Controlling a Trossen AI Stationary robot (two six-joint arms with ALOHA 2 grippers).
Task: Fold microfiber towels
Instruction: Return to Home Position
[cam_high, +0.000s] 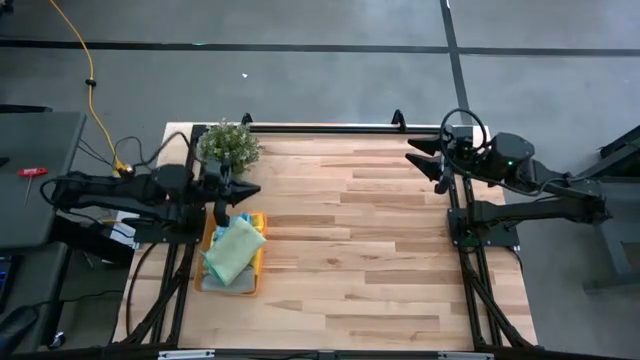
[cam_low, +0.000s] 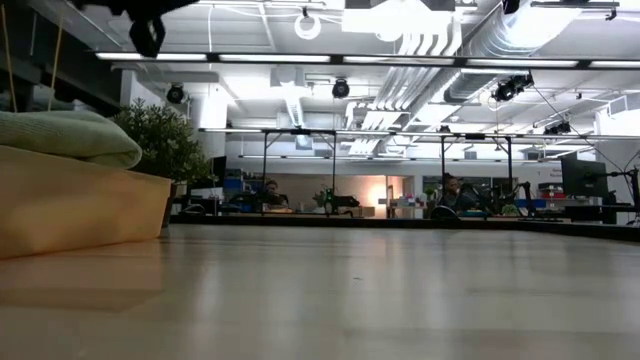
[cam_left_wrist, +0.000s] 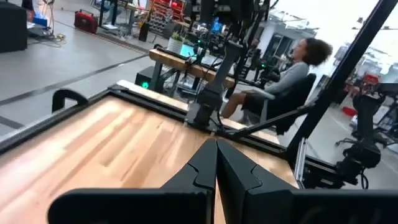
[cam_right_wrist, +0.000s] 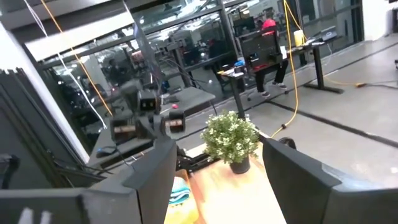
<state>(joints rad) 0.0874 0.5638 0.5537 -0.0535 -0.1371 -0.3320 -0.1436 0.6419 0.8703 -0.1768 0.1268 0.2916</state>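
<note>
Step in hand, as judged: folding looks done and the arms are being parked; no cloth is seen loose on the table (cam_high: 360, 260).

The microfiber towels (cam_high: 236, 250) are stacked in the orange tray (cam_low: 80, 210) at the table's left side, just in front of the plant (cam_high: 228, 145). The pale-green towel (cam_low: 70, 135) is on top, soft and plush, w/ rounded folded edges, slumped a bit above the tray wall. A teal layer is seen beneath it; other colours can't be told apart for sure.

The left gripper (cam_high: 252, 189) is held above the tray's back end, near the plant, fingers pressed together w/ nothing between them. The right gripper (cam_high: 414, 157) is held at the far right, well apart from the stack, fingers partly open, empty.

Next move, as judged: only retraction to rest is called for, w/ the left arm lifted clear so the stack isn't brushed.

Materials: the tray is rigid, opaque, straight-walled; the table is smooth, pale wood planks; the plant is small and bushy.
</note>
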